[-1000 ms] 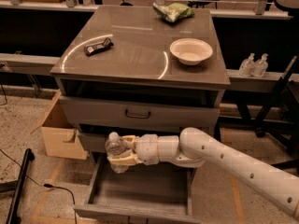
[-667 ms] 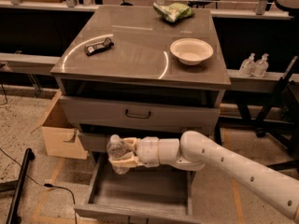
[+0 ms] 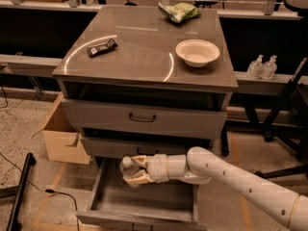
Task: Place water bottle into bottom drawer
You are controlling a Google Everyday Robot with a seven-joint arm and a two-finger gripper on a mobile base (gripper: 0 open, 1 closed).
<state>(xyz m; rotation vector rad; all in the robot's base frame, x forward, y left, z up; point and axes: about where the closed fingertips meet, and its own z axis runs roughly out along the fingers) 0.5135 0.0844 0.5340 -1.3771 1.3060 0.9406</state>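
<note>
I see the water bottle (image 3: 127, 166) gripped roughly upright in my end effector (image 3: 133, 172). It hangs above the left side of the open bottom drawer (image 3: 149, 199), just below the middle drawer (image 3: 110, 147), apparently for lowering inside.

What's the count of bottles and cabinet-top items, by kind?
Water bottle: 1, held in the gripper over the open bottom drawer
Pump-top bottles: 2
Bowl: 1
Green bag: 1
Black handheld device: 1
Total: 6

White arm (image 3: 226, 174) stretched in from lower right, gripper (image 3: 130, 171) low centre, fingers (image 3: 138, 179) clasped on water bottle (image 3: 127, 166)
</note>
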